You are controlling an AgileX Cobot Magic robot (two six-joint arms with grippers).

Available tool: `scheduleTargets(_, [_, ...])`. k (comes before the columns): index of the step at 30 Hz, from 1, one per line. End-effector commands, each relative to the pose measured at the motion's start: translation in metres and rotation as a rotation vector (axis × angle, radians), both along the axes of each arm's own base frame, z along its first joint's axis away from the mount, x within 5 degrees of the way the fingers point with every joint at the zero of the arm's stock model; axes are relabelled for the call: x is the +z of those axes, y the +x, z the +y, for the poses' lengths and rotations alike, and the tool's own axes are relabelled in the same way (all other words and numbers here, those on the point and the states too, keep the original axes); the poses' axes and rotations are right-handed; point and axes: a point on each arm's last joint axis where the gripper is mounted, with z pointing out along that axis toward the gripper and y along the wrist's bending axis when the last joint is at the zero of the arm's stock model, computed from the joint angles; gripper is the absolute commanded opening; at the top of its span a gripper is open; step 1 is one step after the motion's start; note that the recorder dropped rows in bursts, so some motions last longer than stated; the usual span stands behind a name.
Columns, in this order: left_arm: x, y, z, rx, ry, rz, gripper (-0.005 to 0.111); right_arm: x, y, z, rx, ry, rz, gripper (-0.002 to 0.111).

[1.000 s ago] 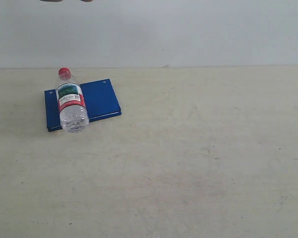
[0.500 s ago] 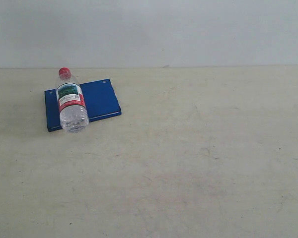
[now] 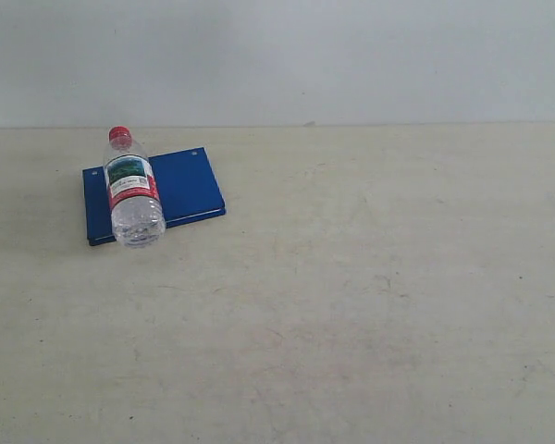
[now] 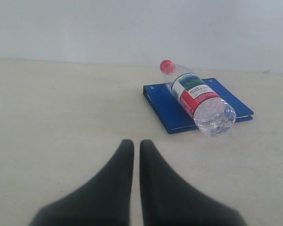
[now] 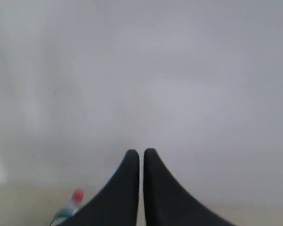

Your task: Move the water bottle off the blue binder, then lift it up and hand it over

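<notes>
Looks like a robot lab test bench to me: a plain, scuffed beige tabletop (image 3: 370,314) fills the exterior view, a blank pale wall (image 3: 351,55) runs straight behind it at 12 o'clock, and the staged-looking props are a water bottle (image 3: 134,194) lying on a blue binder (image 3: 190,185) at 10 o'clock

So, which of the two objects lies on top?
The water bottle, on its side with a red cap; the flat blue binder is under it.
</notes>
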Motion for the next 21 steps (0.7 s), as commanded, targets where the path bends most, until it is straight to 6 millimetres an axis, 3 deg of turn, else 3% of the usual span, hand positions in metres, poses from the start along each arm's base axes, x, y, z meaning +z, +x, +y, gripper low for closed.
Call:
scheduleTargets(1, [0.001,0.000,0.000,0.004,-0.012,-0.011,0.004,-0.035,0.053,0.046,0.536,-0.126,0.440,0.000])
scheduleTargets(5, [0.001,0.000,0.000,0.004,-0.012,-0.011,0.004,-0.068,0.099,0.077,0.725,-0.042,0.627,0.000])
scheduleTargets(9, [0.001,0.000,0.000,0.004,-0.012,-0.011,0.004,-0.098,0.125,0.120,0.830,-0.115,0.677,0.002])
scheduleTargets(12, [0.001,0.000,0.000,0.004,-0.012,-0.011,0.004,-0.105,0.135,0.159,0.894,-0.229,0.620,0.021])
scheduleTargets(15, [0.001,0.000,0.000,0.004,-0.012,-0.011,0.004,-0.102,0.149,0.197,0.799,-0.300,0.571,0.049])
scheduleTargets(17, [0.001,0.000,0.000,0.004,-0.012,-0.011,0.004,-0.095,0.165,0.221,0.646,-0.327,0.531,0.065])
scheduleTargets(21, [0.001,0.000,0.000,0.004,-0.012,-0.011,0.004,-0.088,0.203,0.262,0.402,-0.344,0.473,0.072])
